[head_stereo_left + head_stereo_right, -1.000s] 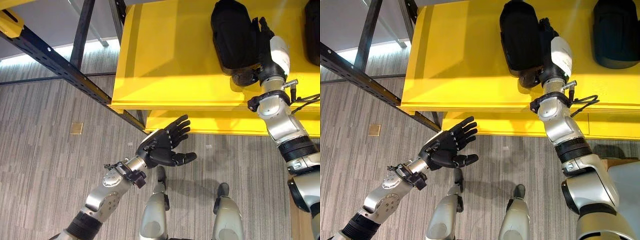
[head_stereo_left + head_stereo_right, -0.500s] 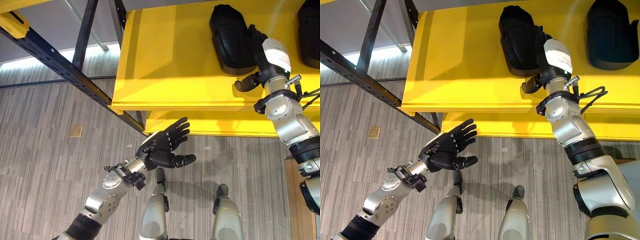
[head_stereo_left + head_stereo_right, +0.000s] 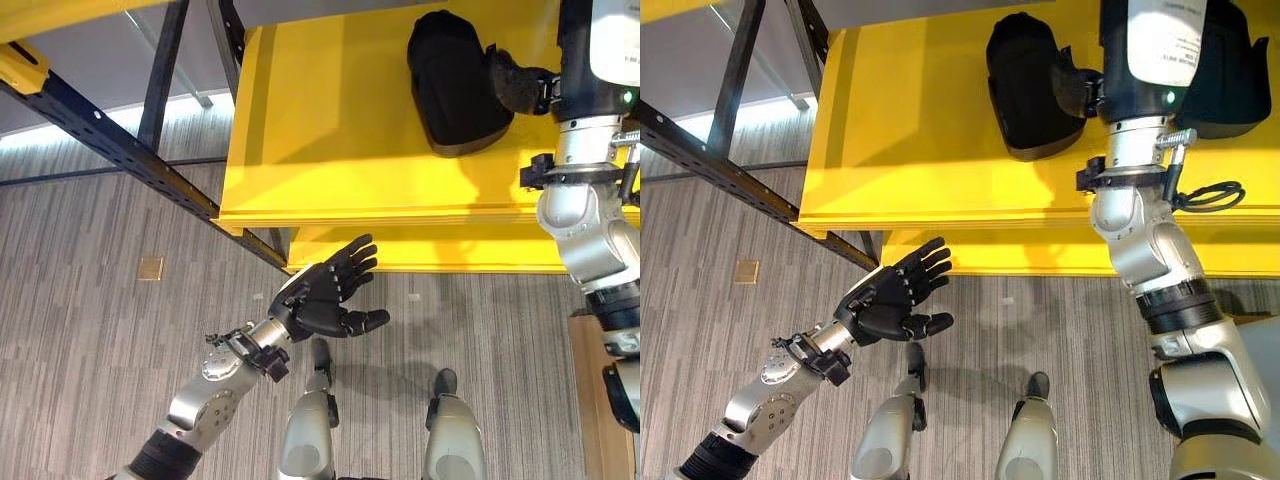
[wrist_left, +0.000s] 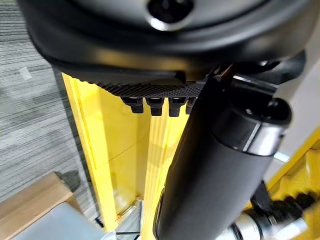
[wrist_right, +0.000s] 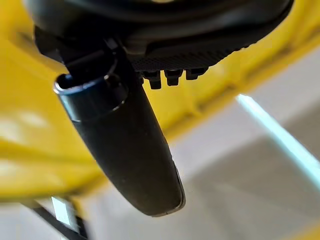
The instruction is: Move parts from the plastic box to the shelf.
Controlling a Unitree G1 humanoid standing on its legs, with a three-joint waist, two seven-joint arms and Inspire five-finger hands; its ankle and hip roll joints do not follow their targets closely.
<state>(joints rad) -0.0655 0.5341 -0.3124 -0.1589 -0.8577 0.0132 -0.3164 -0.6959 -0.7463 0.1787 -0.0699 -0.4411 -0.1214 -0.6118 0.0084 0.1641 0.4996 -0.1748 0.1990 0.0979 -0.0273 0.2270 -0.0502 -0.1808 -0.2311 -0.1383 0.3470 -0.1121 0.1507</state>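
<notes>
Fingers of the left hand (image 3: 325,293) are spread and relaxed, holding nothing; it hovers high over the grey striped floor (image 3: 90,330), just in front of the shelf (image 3: 330,130) edge, much where it was a second ago. You can treat it as idle.

To the right, the change is in the right arm. A second ago its hand lay against the black part (image 3: 455,82); now the arm has risen and pulled back, and the part lies alone on the yellow shelf, nothing touching it. That reads as a finished placement, so this part is delivered and your next reach probably goes back to the box.

The right hand (image 5: 120,135) shows its straight thumb and a row of fingers, apparently uncurled and empty.

The part is a matte black, rounded, bulky moulding with one flatter end. A second, similar dark part (image 3: 1230,70) sits further right, partly behind the arm. The shelf is smooth, glossy yellow sheet with a folded front lip, carried on dark perforated steel uprights (image 3: 110,140).
</notes>
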